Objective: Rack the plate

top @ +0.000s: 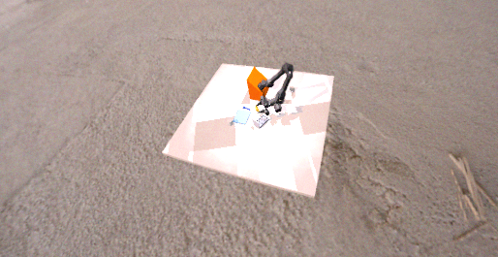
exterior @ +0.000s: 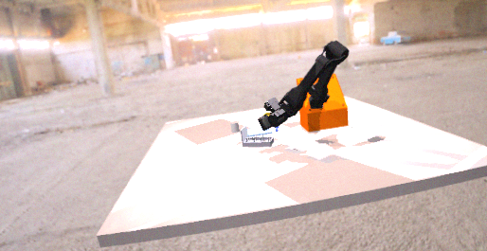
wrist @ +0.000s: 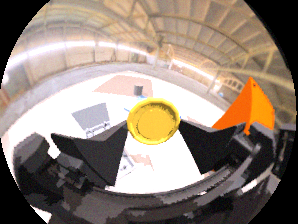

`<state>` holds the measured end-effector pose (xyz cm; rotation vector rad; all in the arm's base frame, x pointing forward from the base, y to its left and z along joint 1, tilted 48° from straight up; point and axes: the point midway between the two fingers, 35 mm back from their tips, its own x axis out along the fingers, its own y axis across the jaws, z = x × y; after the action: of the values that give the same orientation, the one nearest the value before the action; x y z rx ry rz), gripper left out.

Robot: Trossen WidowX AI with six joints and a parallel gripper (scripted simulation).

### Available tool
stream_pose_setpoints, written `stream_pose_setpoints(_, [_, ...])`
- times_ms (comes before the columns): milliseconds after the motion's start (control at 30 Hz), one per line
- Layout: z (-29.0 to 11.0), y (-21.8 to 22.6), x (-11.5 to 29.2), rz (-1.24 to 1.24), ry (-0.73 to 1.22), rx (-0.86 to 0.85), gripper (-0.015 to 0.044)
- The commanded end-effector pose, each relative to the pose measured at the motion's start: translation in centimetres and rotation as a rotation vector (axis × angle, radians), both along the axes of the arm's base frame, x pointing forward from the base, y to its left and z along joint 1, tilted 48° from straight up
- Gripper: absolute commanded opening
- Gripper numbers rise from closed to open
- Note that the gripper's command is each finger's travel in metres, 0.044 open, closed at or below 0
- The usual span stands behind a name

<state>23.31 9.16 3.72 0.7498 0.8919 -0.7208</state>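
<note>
My gripper (wrist: 153, 121) (exterior: 266, 121) (top: 264, 109) is shut on a round yellow plate (wrist: 153, 120), held edge-on between the two dark fingers. In the exterior view only a sliver of the yellow plate (exterior: 267, 115) shows at the fingers. The gripper hangs low, just above and to the right of the small grey dish rack (exterior: 257, 140) (top: 261, 120). In the wrist view the rack (wrist: 92, 119) lies to the left, beyond the left finger. The arm leans down from its orange base block (exterior: 324, 111) (top: 254, 83) (wrist: 249, 106).
A small grey cylinder (exterior: 234, 127) (wrist: 140, 88) stands on the board just left of the rack. A pale blue translucent sheet (top: 242, 115) lies beside the rack. The white and tan board (exterior: 199, 185) (top: 271, 160) rests on rough concrete ground.
</note>
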Motion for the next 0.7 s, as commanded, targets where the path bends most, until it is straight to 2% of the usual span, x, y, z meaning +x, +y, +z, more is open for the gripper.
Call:
stream_pose_setpoints(0, [0.4,0.5,0.2,0.023,-0.093,-0.031,0.0000])
stream_pose_setpoints(667, [2.9,3.5,-0.6,0.112,-0.528,-0.090,0.0000])
